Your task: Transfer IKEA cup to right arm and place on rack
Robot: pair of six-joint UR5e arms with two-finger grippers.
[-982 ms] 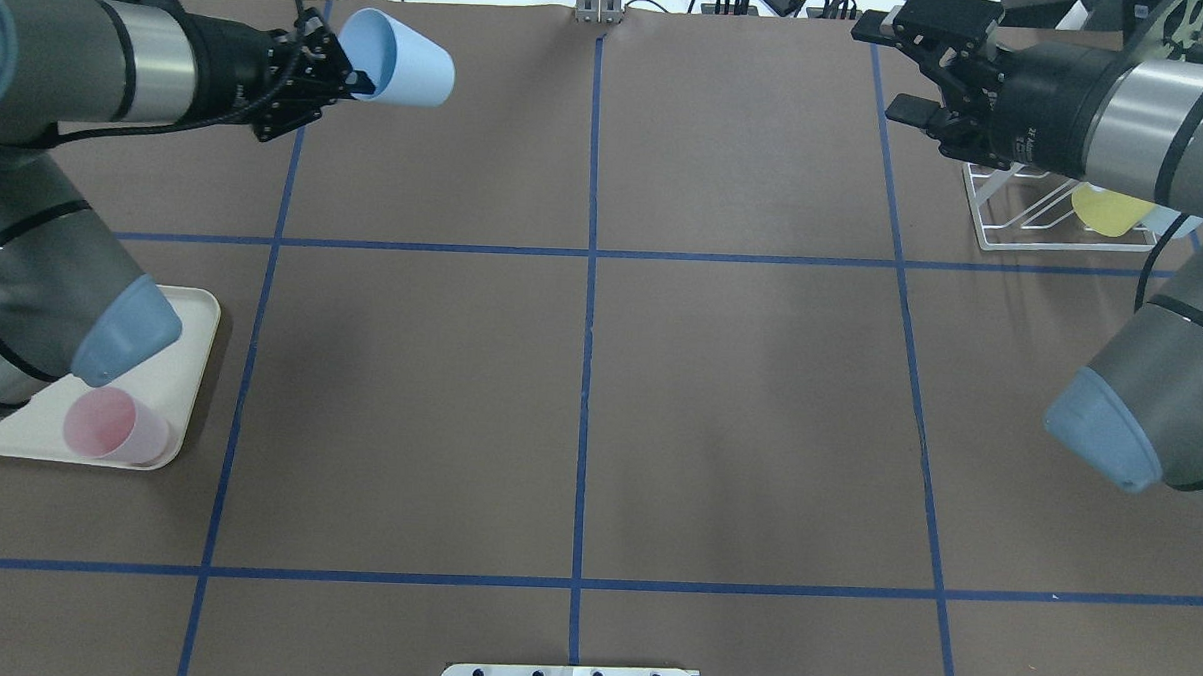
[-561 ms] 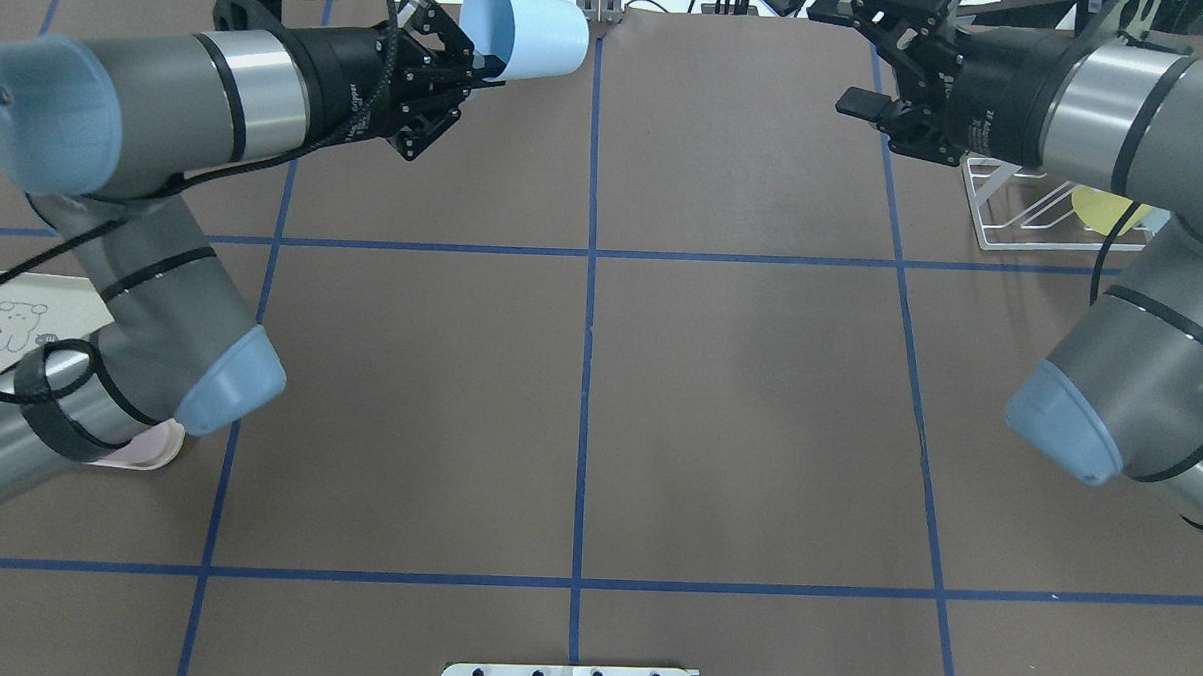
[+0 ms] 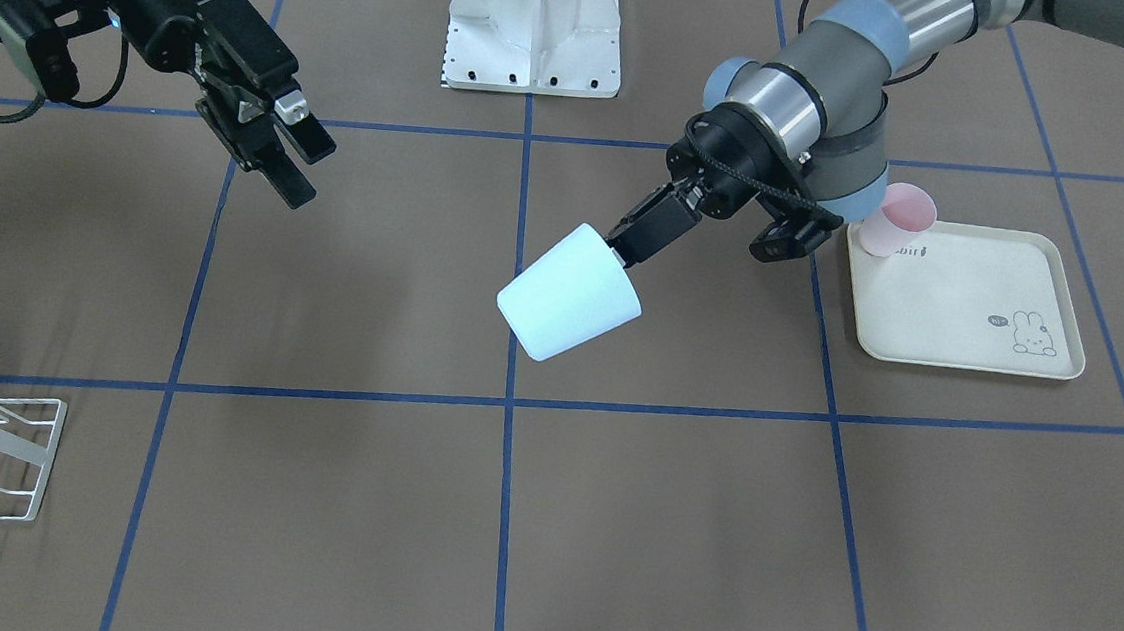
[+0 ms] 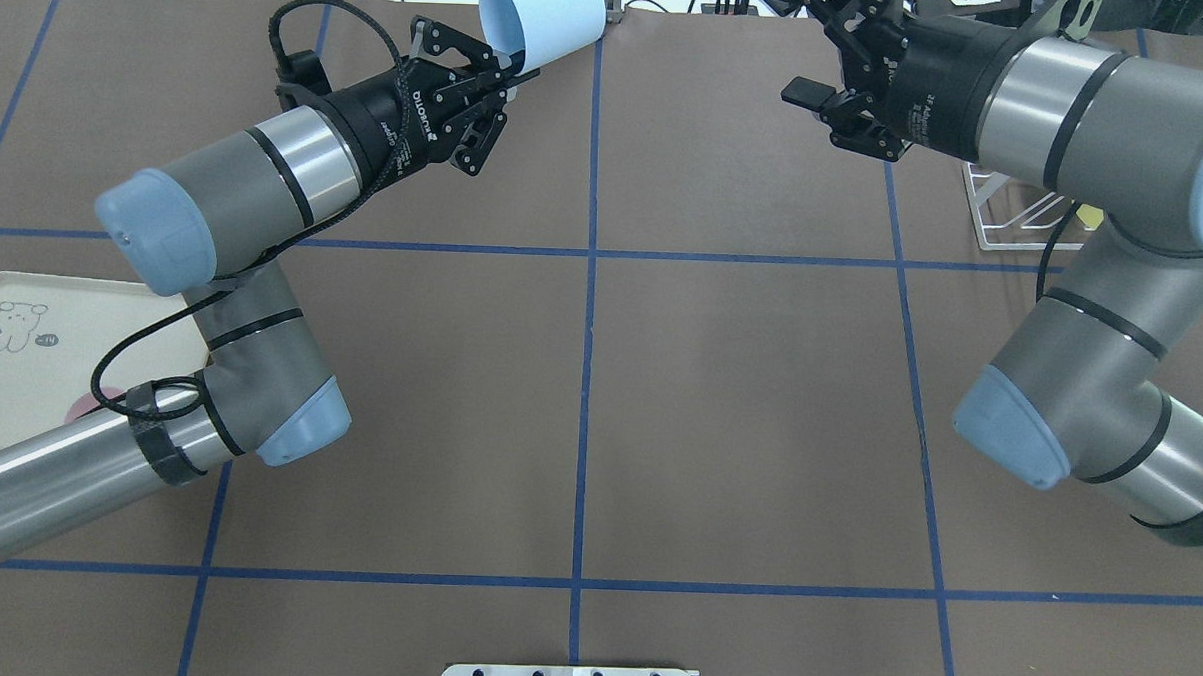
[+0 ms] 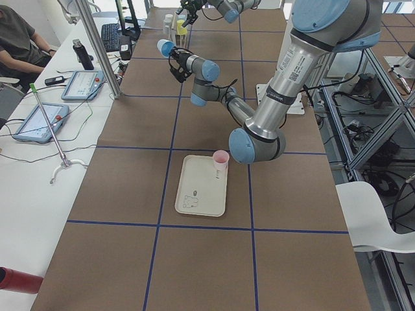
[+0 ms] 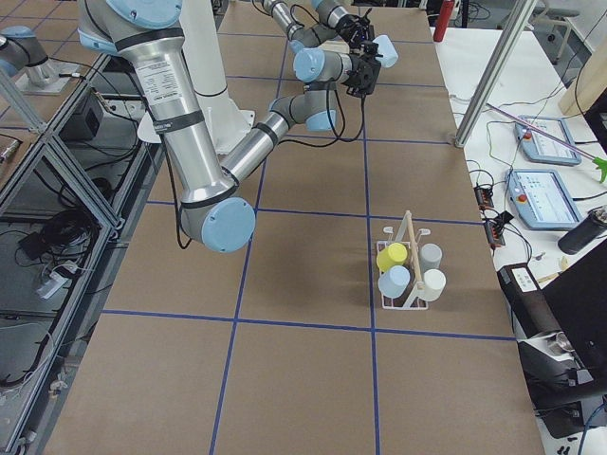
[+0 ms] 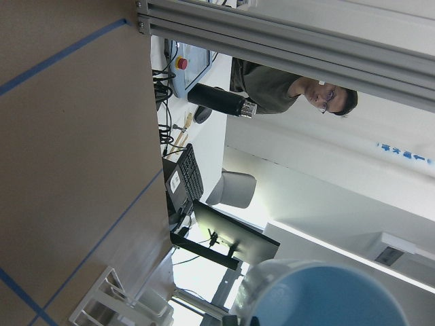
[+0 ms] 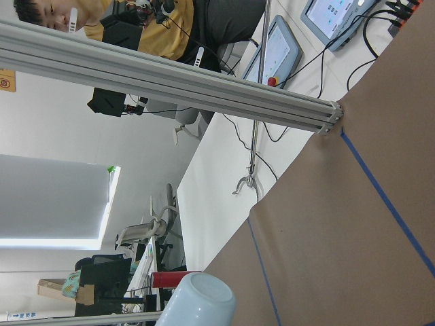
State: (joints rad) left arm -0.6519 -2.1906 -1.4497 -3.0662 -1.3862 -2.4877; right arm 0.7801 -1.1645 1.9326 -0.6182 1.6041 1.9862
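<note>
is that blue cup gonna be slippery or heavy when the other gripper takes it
Probably light: the left gripper holds the blue cup out sideways by its rim. Its smooth tapered wall looks plastic, so the jaws of the right gripper might slide toward the narrow base. Laid on its side, it would likely roll.

Brown table (image 3: 666, 524) crossed by blue tape lines (image 3: 502, 471). Cream tray (image 3: 963, 317) with a rabbit print, lying flat; pink cup (image 3: 897, 219) upright at one corner of it. White bolted plate (image 3: 535, 23) at the table's edge. On the white side bench (image 5: 26, 188), a tablet (image 5: 81, 84) and a second tablet (image 5: 39, 122), near a seated person (image 5: 16, 42); red bottle (image 5: 19, 280) lying at the near end.
</note>
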